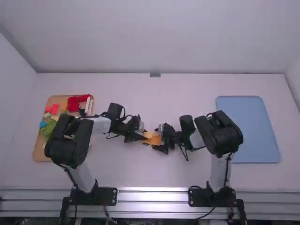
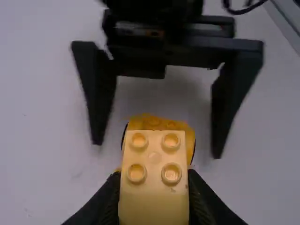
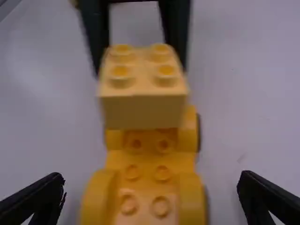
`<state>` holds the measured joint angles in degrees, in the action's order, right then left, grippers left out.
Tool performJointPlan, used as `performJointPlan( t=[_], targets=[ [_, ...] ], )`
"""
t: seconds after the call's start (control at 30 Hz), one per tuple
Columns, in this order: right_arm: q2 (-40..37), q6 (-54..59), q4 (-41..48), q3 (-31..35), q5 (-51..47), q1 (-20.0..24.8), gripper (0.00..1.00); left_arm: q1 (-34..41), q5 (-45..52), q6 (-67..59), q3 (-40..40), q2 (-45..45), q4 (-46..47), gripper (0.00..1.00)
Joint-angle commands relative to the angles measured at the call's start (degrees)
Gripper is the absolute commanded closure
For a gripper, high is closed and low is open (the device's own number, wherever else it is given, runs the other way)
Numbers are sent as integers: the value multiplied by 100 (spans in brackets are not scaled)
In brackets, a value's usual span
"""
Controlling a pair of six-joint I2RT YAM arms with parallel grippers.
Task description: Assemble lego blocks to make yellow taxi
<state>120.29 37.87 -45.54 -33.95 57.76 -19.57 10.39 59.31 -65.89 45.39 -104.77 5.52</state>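
On the table (image 1: pixel 140 173), stacking seems in hand: the block (image 2: pixel 154 201), pinched by left fingers (image 2: pixel 105 204) at nine o'clock of the base (image 3: pixel 147 161), should be aligned and pressed, right fingers (image 3: pixel 40 199) spread wide at three.

Two arms (image 1: pixel 219 136), one held block (image 2: pixel 153 204), one wheeled base (image 3: pixel 147 161), one brown tray (image 1: pixel 39 155), one blue mat (image 1: pixel 255 133)
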Motion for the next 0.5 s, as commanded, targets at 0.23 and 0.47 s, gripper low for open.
performJointPlan(
  t=[0.23, 0.47],
  targets=[
    [166, 264, -13, -42, -48, -111, 2, 24, -26, -31, 31, 85, 44, 86],
    [166, 282, -247, 90, -361, -208, 17, 48, -50, 7, 31, 85, 116, 86]
  ],
)
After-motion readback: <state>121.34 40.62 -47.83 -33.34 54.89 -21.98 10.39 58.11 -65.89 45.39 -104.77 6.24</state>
